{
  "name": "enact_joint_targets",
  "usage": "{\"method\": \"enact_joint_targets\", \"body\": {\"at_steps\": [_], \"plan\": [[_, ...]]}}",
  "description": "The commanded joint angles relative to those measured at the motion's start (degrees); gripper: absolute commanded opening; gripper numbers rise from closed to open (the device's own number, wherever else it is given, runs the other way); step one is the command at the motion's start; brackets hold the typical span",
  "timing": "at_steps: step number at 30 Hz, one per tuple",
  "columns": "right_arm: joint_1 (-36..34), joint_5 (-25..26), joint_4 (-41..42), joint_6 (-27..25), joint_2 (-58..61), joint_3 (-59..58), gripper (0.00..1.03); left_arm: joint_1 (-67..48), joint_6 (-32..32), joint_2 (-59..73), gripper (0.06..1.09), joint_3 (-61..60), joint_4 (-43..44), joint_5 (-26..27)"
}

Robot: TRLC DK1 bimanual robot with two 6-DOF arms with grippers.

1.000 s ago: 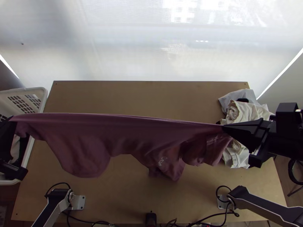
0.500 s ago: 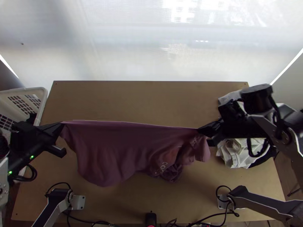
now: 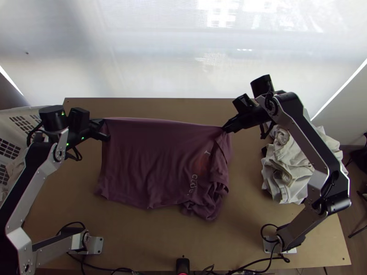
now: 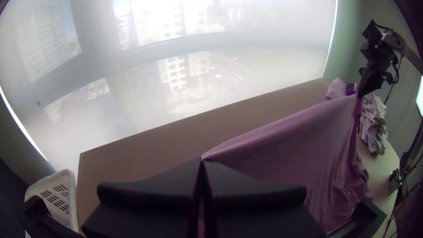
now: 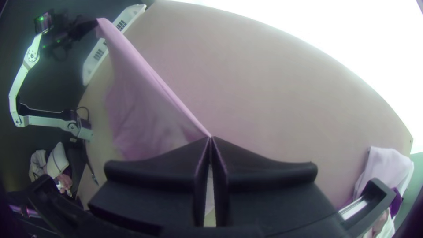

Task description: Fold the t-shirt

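Note:
My left gripper (image 3: 103, 128) is shut on the upper left corner of the purple t-shirt (image 3: 151, 160), and my right gripper (image 3: 225, 128) is shut on its upper right corner. Between them the top edge is drawn nearly straight, while the cloth hangs toward the table's near side, bunched at its lower right by the lettering. In the left wrist view, the left gripper (image 4: 202, 159) pinches a corner of the t-shirt (image 4: 282, 150). The right wrist view has the right gripper (image 5: 211, 137) closed at the other end of the t-shirt (image 5: 145, 101).
A pile of white and cream clothes (image 3: 289, 169) lies at the table's right side. At the left edge stands a white basket (image 3: 18, 120). Bare wooden table (image 3: 183, 107) stretches beyond the shirt. A black device (image 3: 182, 266) and cables are at the near edge.
Both grippers have come inward from the sides and up the picture, holding the shirt. Its top edge spans a shorter width, and its body, swung about before, hangs straighter.

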Motion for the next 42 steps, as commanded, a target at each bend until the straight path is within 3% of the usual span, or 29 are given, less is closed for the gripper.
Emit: {"method": "enact_joint_targets", "body": {"at_steps": [1,10,13,23,33,42], "plan": [[-2.29,3.71,8.71,1.31,10.72,8.65,0.03,-0.29,-3.03,15.11,0.10,6.06,10.34,-6.68],[-2.11,10.48,11.70,5.17,22.41,24.91,0.03,-1.88,-4.88,24.51,0.10,15.90,12.62,-12.57],[-1.59,10.39,5.29,4.21,28.56,29.13,0.03,-2.84,-4.00,26.71,0.10,15.81,12.62,-12.57],[-0.80,14.70,7.13,3.77,30.93,31.06,0.03,-2.93,0.66,35.23,0.10,18.10,16.75,-12.66],[-0.71,22.34,16.54,6.84,34.62,33.17,0.03,-1.88,3.39,43.85,0.10,24.34,17.37,-14.85],[3.25,24.01,16.80,6.76,35.68,34.14,0.03,-0.38,7.08,46.04,0.10,24.78,18.86,-15.12]]}}
